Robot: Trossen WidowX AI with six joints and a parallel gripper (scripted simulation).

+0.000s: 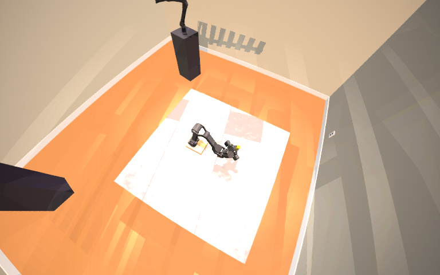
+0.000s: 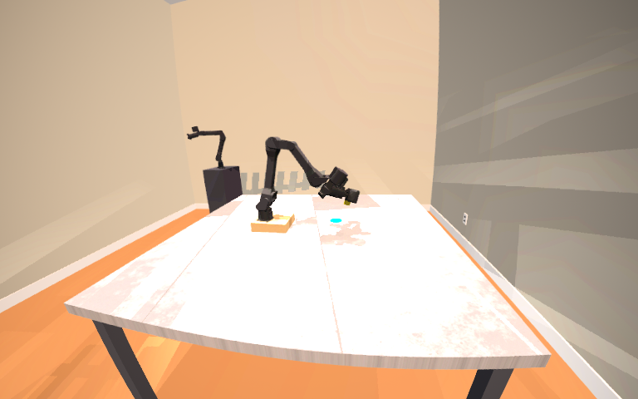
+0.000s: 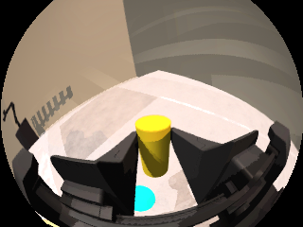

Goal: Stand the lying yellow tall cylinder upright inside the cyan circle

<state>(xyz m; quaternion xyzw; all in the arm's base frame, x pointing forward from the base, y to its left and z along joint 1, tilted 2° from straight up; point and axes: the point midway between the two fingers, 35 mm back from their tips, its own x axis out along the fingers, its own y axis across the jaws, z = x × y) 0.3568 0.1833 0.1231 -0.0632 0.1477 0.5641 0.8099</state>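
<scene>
Yellow cylinder (image 1: 238, 146) (image 2: 346, 203) (image 3: 154, 148) clamped in gripper (image 1: 232, 151) (image 2: 346, 196) (image 3: 153, 132), held above counter (image 1: 194, 194) (image 2: 263, 291) (image 3: 199, 113); long axis judged near upright. Cyan circle (image 2: 336, 220) (image 3: 144, 199) is seen lower, toward the base side in the exterior view; carry back, then lowering, likely needed.

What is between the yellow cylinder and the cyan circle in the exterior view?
Only open air and bare tabletop show between cylinder and circle.

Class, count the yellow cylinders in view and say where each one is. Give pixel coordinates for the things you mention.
1: the yellow tall cylinder (image 1: 238, 146) (image 2: 346, 203) (image 3: 155, 151), held between the black gripper's (image 3: 154, 134) fingers above the white table (image 1: 207, 194) (image 2: 263, 291) (image 3: 208, 113). The arm could hide others.
</scene>
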